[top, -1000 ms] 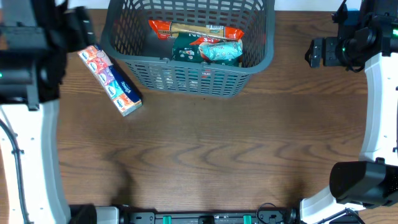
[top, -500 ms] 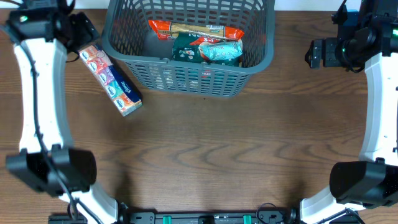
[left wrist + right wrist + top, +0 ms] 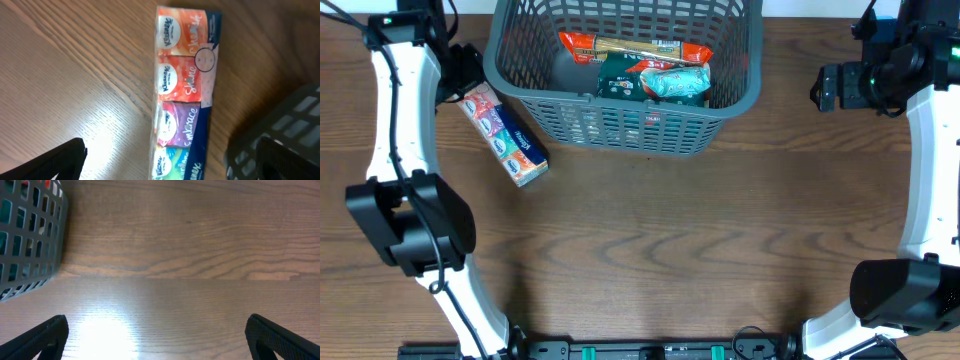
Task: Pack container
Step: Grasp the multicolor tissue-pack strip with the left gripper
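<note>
The dark grey slotted basket point(image 3: 620, 125) stands at the back middle of the table. It holds a red-orange snack pack point(image 3: 620, 47), a dark green pack point(image 3: 618, 85) and a teal pack point(image 3: 677, 82). A long Kleenex tissue multipack point(image 3: 506, 137) lies flat on the table left of the basket; it also shows in the left wrist view point(image 3: 182, 90). My left gripper point(image 3: 457, 72) hovers over the pack's far end, open and empty point(image 3: 170, 167). My right gripper point(image 3: 828, 86) is open and empty at the far right point(image 3: 160, 342).
The basket's corner point(image 3: 292, 125) lies close to the right of the tissue pack. The basket's wall point(image 3: 30, 240) sits at the left of the right wrist view. Bare wooden table point(image 3: 660, 250) spreads in front of the basket.
The left arm has come down at the back left, bringing its gripper over the tissue pack's far end. The right arm and all the packs have not moved.
</note>
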Available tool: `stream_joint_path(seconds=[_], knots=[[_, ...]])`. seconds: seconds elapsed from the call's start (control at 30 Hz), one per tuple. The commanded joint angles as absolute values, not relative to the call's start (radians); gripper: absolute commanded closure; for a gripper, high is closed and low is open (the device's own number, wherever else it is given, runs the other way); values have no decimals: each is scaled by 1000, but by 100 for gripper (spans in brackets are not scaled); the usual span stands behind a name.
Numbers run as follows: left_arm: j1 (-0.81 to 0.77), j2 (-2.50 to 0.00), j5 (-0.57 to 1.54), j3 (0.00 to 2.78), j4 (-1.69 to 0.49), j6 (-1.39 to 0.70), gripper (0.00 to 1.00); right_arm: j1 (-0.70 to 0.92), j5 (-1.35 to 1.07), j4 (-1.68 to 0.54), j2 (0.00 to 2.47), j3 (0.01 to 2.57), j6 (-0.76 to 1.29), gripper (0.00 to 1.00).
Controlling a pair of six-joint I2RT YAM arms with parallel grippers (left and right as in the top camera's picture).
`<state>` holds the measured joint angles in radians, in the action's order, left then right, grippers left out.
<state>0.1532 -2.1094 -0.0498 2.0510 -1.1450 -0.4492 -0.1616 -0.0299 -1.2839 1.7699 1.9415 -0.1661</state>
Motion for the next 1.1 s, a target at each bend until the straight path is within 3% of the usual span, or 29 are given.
stream_joint_path(seconds=[0.0,1.07], knots=[[154,-2149,-36,2046,-1150,-462,2,-162,-34,-1283,1773,1942,-181,1],[111,-2417,10,2015,-1077,-447,0,-162,-34,-1283,1773,1942,-183,1]])
